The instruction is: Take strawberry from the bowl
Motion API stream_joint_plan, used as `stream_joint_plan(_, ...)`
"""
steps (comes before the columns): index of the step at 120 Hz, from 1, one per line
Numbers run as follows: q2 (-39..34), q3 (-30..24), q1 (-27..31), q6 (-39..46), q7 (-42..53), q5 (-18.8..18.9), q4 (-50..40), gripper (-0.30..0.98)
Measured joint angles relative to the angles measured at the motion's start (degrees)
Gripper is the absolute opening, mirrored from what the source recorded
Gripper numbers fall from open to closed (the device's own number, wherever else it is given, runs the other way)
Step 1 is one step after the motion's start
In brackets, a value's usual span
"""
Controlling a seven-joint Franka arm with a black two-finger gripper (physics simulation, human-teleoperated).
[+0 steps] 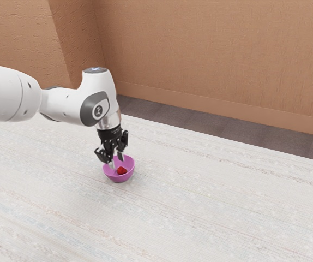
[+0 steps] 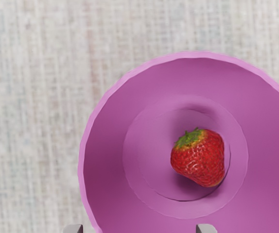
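On the floor of the magenta bowl [image 2: 105, 160], the strawberry [image 2: 200, 159] lies below the gripper [image 1: 117, 162] and slightly toward the exterior view's right, the gripper's fingers standing well apart with nothing held.

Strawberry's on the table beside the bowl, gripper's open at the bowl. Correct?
Not quite: the strawberry isn't beside the bowl, it's inside, on the bottom. The wrist view shows it. The gripper is open at the bowl, as you say.
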Motion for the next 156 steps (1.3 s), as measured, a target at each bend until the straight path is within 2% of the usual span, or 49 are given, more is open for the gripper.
stream_joint_plan(85,6.6,0.0,0.8,5.0,-4.7,-1.0,3.5,0.24)
stream_joint_plan(156,10.1,0.1,1.1,5.9,-6.0,-1.0,5.1,0.24)
